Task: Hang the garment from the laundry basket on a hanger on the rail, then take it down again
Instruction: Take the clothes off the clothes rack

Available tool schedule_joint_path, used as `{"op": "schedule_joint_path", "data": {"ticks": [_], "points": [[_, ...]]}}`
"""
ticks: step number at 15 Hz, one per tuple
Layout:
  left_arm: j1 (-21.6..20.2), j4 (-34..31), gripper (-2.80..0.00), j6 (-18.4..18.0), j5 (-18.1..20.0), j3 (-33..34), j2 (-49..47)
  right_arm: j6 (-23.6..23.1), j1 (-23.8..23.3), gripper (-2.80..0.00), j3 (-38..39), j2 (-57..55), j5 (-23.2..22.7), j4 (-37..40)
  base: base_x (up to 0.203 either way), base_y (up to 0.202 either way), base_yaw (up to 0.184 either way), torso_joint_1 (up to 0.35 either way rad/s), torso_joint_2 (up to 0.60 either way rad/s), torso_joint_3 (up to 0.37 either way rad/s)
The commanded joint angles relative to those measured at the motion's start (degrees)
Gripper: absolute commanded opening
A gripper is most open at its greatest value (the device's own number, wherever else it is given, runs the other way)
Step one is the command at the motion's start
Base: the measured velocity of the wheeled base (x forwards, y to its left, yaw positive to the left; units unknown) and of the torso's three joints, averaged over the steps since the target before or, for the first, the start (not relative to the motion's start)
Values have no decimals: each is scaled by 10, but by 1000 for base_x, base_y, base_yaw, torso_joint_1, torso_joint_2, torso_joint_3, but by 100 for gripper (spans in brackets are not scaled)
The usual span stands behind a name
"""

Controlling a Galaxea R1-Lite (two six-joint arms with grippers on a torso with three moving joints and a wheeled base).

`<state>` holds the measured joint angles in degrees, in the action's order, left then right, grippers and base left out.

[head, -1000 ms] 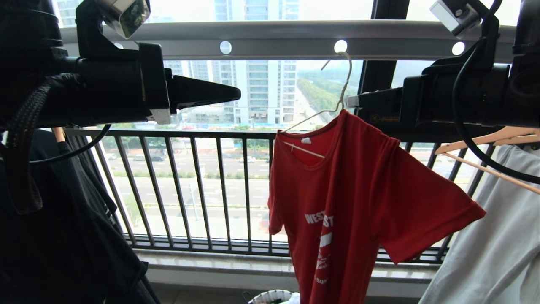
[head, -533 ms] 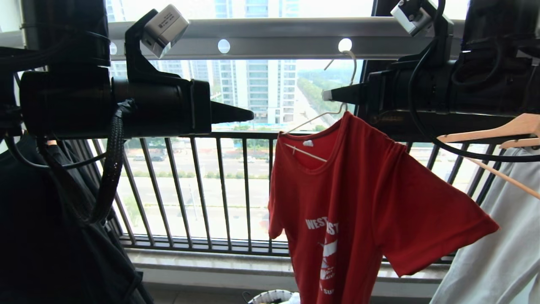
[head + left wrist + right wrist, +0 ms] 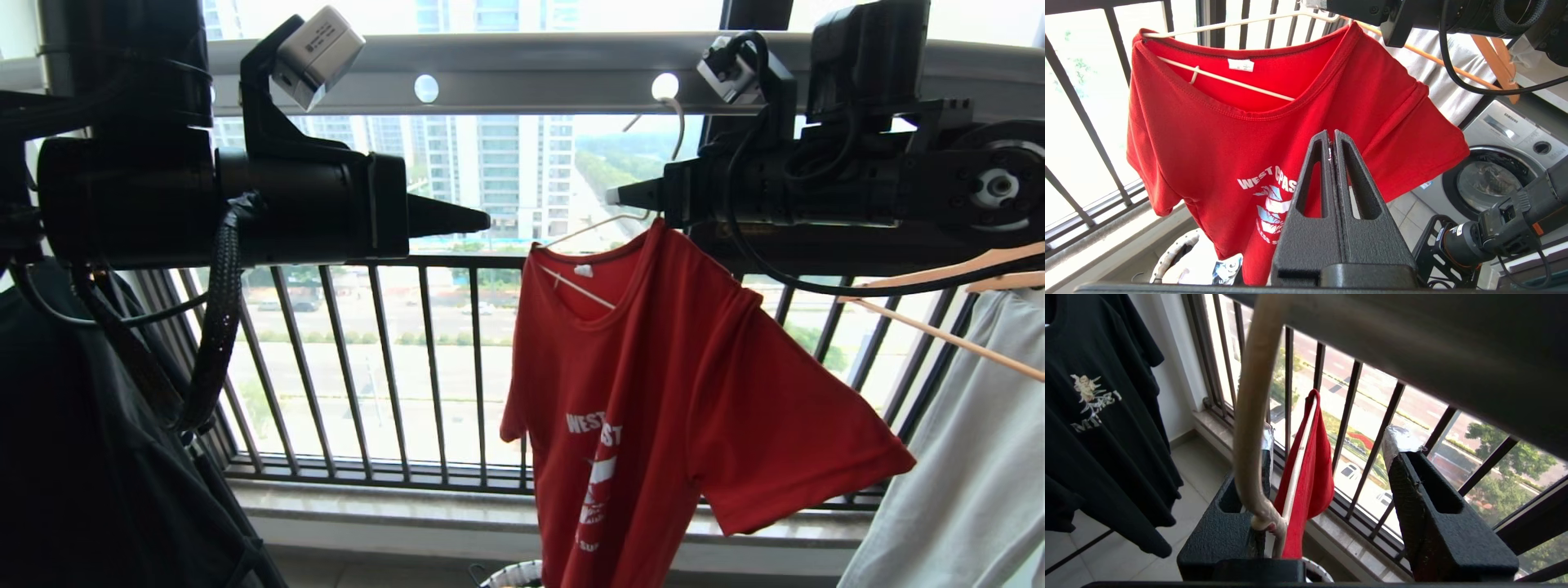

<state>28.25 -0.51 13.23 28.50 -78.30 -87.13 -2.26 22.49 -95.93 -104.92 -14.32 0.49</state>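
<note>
The red garment (image 3: 653, 392) hangs on the thin whitish hanger (image 3: 575, 233), whose hook reaches up to the pale rail (image 3: 531, 77). My right gripper (image 3: 612, 196) is level at the hanger's neck. In the right wrist view it (image 3: 1331, 437) stands open, and the hanger's neck (image 3: 1253, 416) lies inside the gap against one finger (image 3: 1231, 539). Beyond it the garment (image 3: 1306, 469) shows edge-on. My left gripper (image 3: 482, 220) is shut and empty, held left of the garment (image 3: 1208, 143); its tips (image 3: 1332, 136) point above the chest print. The laundry basket's rim (image 3: 510, 576) shows below.
A black printed T-shirt (image 3: 1098, 416) hangs at the left. A pale garment (image 3: 971, 457) on a wooden hanger (image 3: 939, 331) hangs close on the right. The barred window railing (image 3: 367, 367) runs behind, and a washing machine (image 3: 1494, 171) stands at the right.
My right arm has stretched left, bringing its fingers round the hanger's neck. The left arm shifted a little right. The garment has swung slightly to the left.
</note>
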Motion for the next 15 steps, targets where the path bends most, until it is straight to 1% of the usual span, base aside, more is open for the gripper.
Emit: {"op": "schedule_joint_path", "data": {"ticks": [1, 5, 6, 10, 13, 14, 15], "points": [[-1, 0, -280, 1, 2, -2, -13, 0, 0, -280, -8, -9, -1, 0, 0, 0, 0, 0, 0, 0], [-5, 0, -280, 1, 0, -15, -64, 0, 1, -280, -14, -9, -2, 1, 0, 0, 0, 0, 0, 0], [-8, 1, -280, 1, -5, -23, -84, 0, 1, -280, -14, -9, -2, 2, 0, 0, 0, 0, 0, 0], [-11, 2, -280, 0, -52, -59, -168, 0, 1, -280, -14, -7, -2, 1, 0, 0, 0, 0, 0, 0], [-11, 1, -280, 2, -61, -81, -211, 0, 1, -280, -14, -6, -2, 1, 0, 0, 0, 0, 0, 0], [-11, -1, -280, 3, -72, -95, -229, 0, 1, -280, -14, -6, -2, 1, 0, 0, 0, 0, 0, 0], [-12, -4, -280, 7, -94, -112, -247, 0, 2, -280, -14, -5, -2, 1, 0, 0, 0, 0, 0, 0]]}}
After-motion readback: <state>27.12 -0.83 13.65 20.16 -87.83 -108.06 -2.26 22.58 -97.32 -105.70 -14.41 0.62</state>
